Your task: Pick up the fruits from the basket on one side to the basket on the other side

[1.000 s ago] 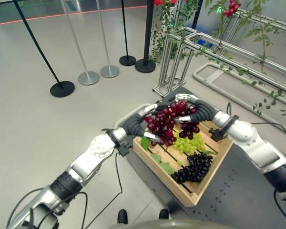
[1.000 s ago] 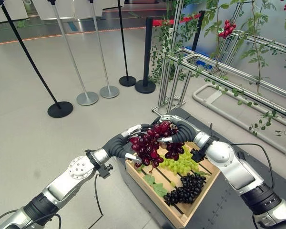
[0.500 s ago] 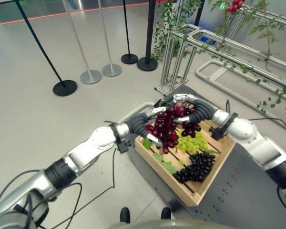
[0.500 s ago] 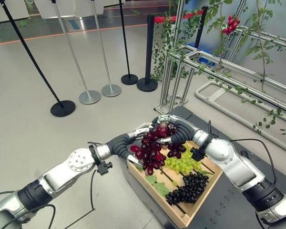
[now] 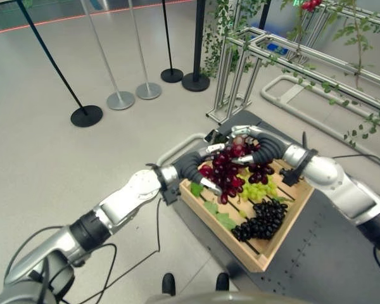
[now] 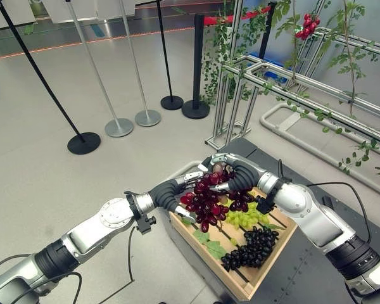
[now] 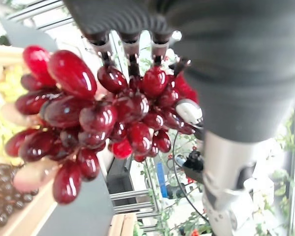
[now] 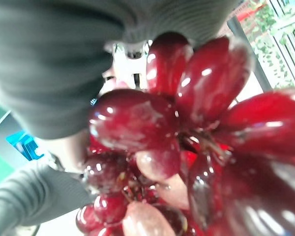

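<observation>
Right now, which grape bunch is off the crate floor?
The red bunch: the right hand holds it up. The green bunch and black bunch lie in the crate.

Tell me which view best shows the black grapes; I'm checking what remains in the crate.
The left eye view: the black grapes lie unobstructed in the wooden crate, beside the green grapes. The right eye view shows them equally whole; the left wrist view shows a sliver.

A grape bunch [image 6: 206, 201] hangs from the right hand over the crate's [image 6: 252, 283] far corner, above other bunches [image 6: 248, 247].
</observation>
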Robot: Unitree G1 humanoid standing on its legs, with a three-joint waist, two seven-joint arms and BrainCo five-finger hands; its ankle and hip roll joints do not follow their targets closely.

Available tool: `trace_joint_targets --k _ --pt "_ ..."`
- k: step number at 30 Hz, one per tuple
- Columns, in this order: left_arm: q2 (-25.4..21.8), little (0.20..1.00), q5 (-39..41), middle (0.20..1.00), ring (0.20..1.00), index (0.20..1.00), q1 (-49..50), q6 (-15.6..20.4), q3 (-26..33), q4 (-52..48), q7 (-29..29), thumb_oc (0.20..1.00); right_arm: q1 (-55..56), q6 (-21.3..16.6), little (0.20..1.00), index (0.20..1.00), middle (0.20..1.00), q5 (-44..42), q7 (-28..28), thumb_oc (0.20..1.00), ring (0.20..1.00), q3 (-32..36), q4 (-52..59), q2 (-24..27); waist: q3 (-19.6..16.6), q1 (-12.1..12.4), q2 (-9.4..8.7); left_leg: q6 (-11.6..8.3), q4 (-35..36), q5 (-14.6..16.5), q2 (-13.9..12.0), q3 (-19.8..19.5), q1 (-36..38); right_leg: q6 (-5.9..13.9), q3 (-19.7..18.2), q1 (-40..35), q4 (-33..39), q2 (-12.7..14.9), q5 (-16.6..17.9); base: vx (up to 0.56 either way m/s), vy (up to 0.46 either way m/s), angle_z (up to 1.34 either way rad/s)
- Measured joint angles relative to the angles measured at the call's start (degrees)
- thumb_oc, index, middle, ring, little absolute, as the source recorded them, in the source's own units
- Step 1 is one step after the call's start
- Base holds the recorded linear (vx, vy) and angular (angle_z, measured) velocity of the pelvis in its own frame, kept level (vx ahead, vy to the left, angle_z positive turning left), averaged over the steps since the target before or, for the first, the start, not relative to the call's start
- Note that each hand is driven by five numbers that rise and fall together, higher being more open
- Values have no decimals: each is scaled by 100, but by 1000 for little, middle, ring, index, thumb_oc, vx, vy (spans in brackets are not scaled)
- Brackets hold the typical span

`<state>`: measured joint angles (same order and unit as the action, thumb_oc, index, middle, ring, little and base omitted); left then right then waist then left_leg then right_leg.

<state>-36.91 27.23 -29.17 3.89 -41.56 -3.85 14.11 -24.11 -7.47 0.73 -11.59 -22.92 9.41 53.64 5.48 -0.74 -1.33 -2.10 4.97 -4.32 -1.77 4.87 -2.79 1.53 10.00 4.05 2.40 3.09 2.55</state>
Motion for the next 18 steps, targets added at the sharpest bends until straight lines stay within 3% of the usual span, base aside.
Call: trace_joint_targets --k 6,18 --pt "657 1000 3 1000 1000 1000 257 -253 84 369 -152 1000 -11 -7 200 200 200 651 124 200 200 -3 331 110 62 2 74 7 0 4 5 -8 -8 -10 2 5 0 2 7 0 0 0" --pt "920 1000 112 1000 1000 1000 261 -471 35 513 -384 1000 -546 -133 200 200 200 1000 227 200 200 -253 632 137 68 -10 68 11 -1 7 6 -12 0 -7 4 -2 -3 3 5 0 0 0"
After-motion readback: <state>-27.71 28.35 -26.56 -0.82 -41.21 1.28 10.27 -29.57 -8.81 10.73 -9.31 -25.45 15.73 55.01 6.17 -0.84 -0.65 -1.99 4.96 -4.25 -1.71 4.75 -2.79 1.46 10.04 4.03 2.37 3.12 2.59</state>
